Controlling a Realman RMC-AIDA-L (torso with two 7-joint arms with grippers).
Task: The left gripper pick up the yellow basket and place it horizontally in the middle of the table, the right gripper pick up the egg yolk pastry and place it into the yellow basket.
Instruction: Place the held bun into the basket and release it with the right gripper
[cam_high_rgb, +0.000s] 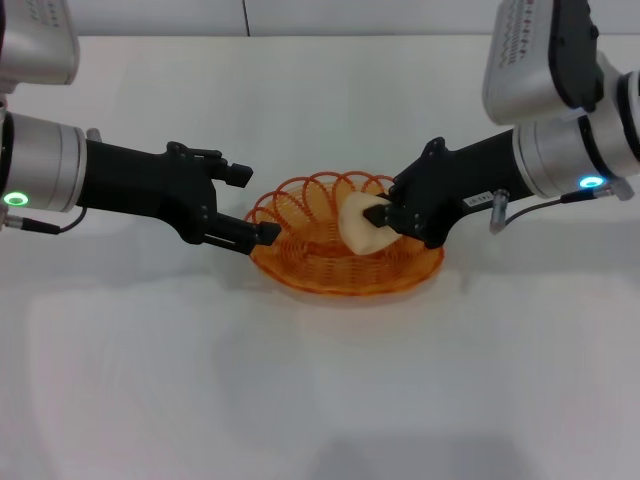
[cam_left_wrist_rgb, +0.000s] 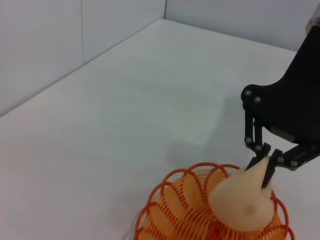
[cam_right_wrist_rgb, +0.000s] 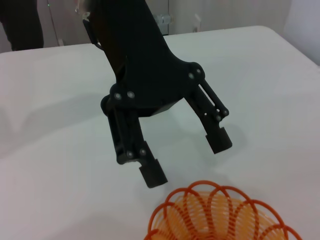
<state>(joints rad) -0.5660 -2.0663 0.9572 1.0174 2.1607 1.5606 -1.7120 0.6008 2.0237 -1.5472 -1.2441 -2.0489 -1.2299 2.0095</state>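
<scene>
The yellow basket (cam_high_rgb: 300, 272) sits flat in the middle of the white table (cam_high_rgb: 320, 400). My right gripper (cam_high_rgb: 386, 216) reaches in from the right and is shut on the egg yolk pastry (cam_high_rgb: 358, 226), a pale cream bun held tilted inside the basket. In the left wrist view the same right gripper (cam_left_wrist_rgb: 265, 169) pinches the pastry (cam_left_wrist_rgb: 242, 201) over the basket (cam_left_wrist_rgb: 167, 212). My left gripper (cam_high_rgb: 254, 206) stands open at the basket's left rim, nothing between its fingers. The right wrist view shows that left gripper (cam_right_wrist_rgb: 186, 159) spread wide just beyond the basket (cam_right_wrist_rgb: 215, 216).
White table surface lies all around the basket. A pale wall (cam_left_wrist_rgb: 60, 45) borders the table's far side, and a dark-clothed person (cam_right_wrist_rgb: 20, 22) stands beyond the far edge in the right wrist view.
</scene>
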